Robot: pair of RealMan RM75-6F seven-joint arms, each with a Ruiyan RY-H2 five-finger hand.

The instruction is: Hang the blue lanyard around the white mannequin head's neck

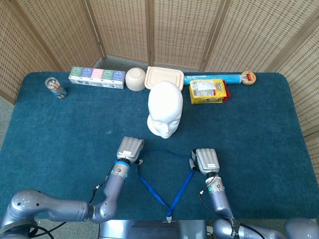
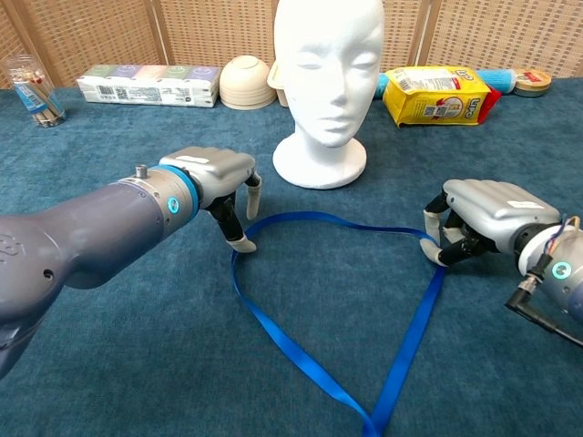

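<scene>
Here, the scene and its risks, line by line.
Lanyard: the blue lanyard [image 2: 332,300] lies flat on the teal tabletop [image 1: 259,129] as an open loop, its far edge just in front of the white mannequin head [image 2: 328,77], its clip end at the near edge.
Left robot hand: your left robot hand [image 2: 219,182] has its fingers curled down with the tips on or beside the loop's left bend; you cannot tell from either view whether the ribbon is actually pinched.
Right robot hand: your right robot hand [image 2: 478,223] is curled over the loop's right corner, and the ribbon seems caught between thumb and finger.
Risk of slipping: if the left side is not truly held, one side of the loop will likely stay on the tabletop when you lift.
Risk of narrowing: pulling the hands apart unevenly could collapse the loop so it snags on the crown.
Risk of tipping: the head stands free, so a dragged ribbon may push it over.
</scene>
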